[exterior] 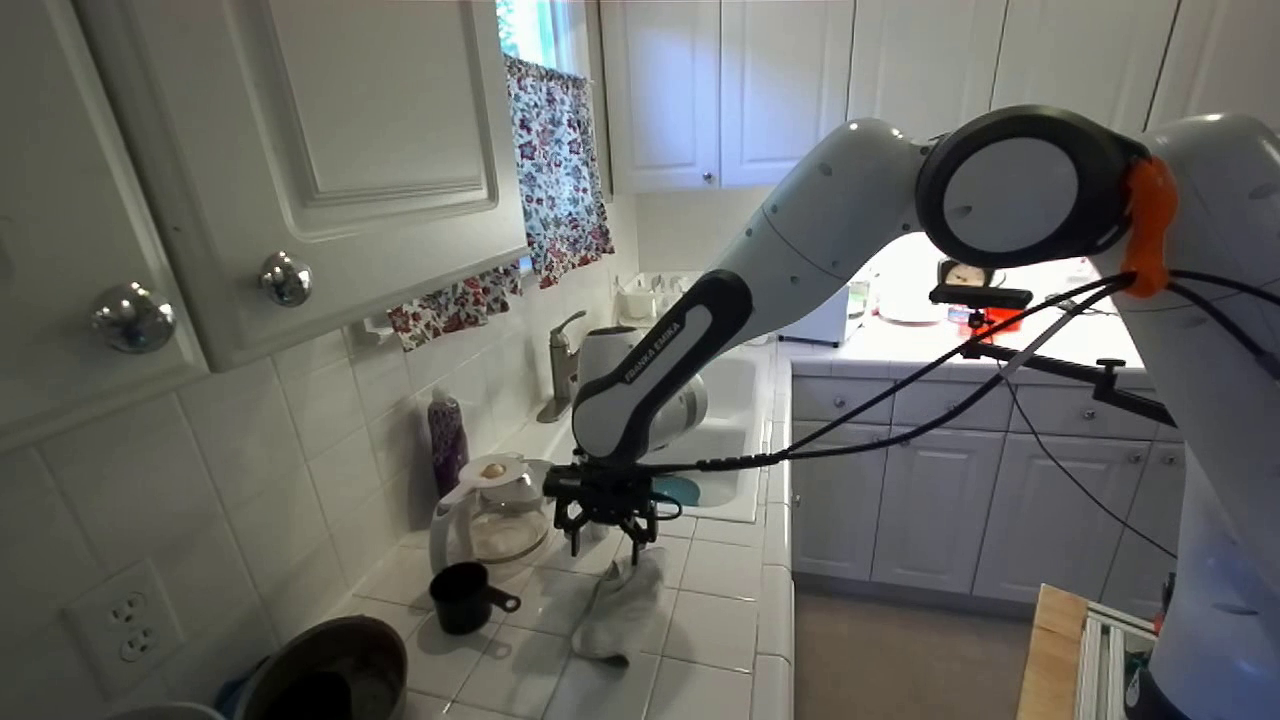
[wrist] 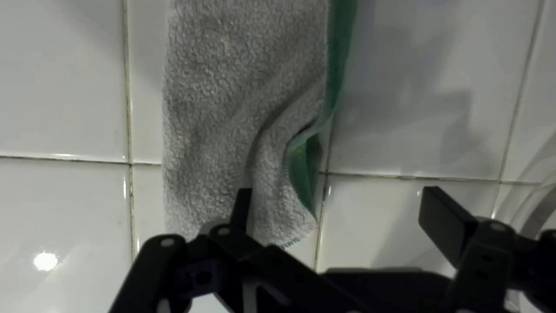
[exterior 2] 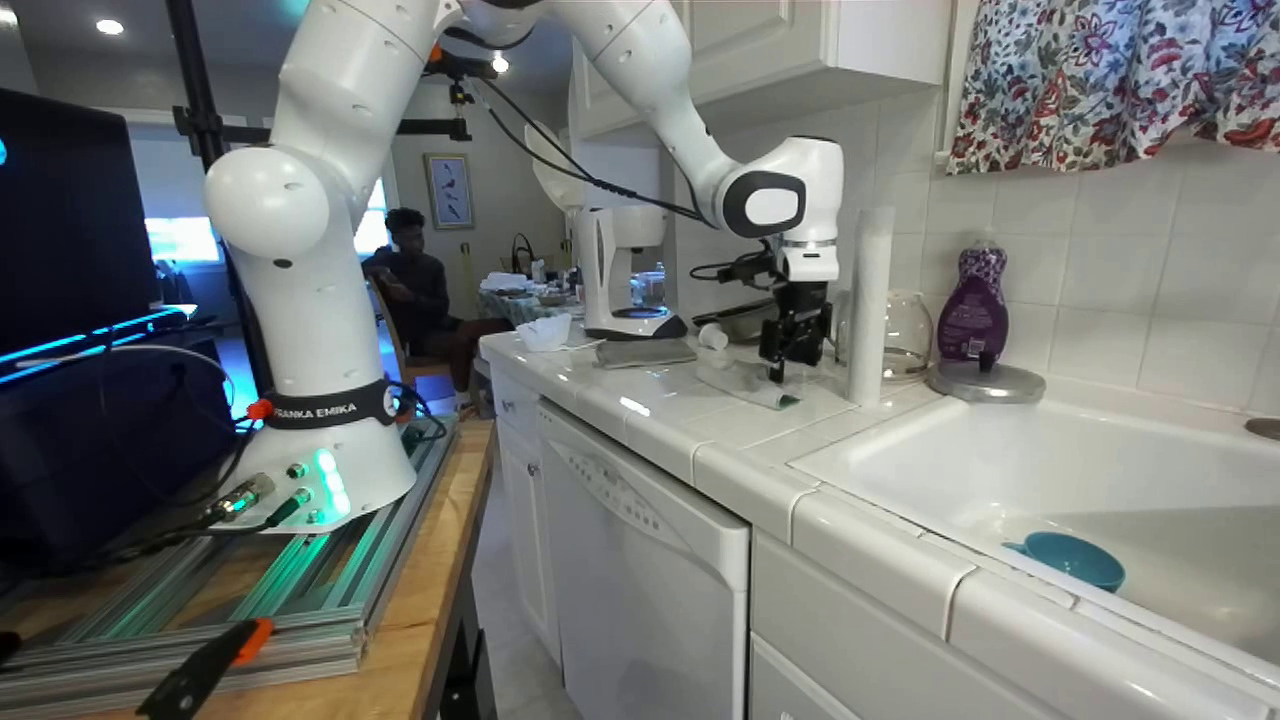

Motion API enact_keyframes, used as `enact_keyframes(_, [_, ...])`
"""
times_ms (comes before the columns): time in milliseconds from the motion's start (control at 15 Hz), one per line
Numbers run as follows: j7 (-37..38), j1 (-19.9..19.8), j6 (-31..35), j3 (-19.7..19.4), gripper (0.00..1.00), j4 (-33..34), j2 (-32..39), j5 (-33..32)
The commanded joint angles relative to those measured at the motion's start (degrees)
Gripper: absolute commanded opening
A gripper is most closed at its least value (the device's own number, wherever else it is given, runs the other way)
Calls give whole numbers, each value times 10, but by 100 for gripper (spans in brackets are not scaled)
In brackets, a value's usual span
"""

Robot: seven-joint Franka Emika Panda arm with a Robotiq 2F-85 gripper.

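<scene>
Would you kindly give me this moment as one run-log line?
hand: open, holding nothing | nearest: gray cloth, partly beneath it, contact unclear | nearby: black cup, glass carafe

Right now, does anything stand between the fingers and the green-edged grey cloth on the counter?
Nothing visible does. In the wrist view, one of the open fingers shows right over the grey cloth; the carafe stands off to the side.
</scene>
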Motion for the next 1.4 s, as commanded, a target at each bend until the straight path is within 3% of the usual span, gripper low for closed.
enact_keyframes(0, [68,45,9,-27,96,3,4,-69])
enact_keyframes(133, [92,56,2,-35,78,8,5,-98])
enact_keyframes(200, [95,57,3,-36,74,13,10,-109])
enact_keyframes(467, [92,49,16,-33,72,29,27,-127])
enact_keyframes(733, [88,47,16,-32,63,42,43,-126])
enact_keyframes(800, [87,47,16,-32,57,43,46,-125])
enact_keyframes(867, [88,48,16,-32,38,45,49,-125])
enact_keyframes(1200, [90,49,18,-35,5,46,46,-126])
enact_keyframes(1333, [92,50,19,-37,0,43,43,-128])
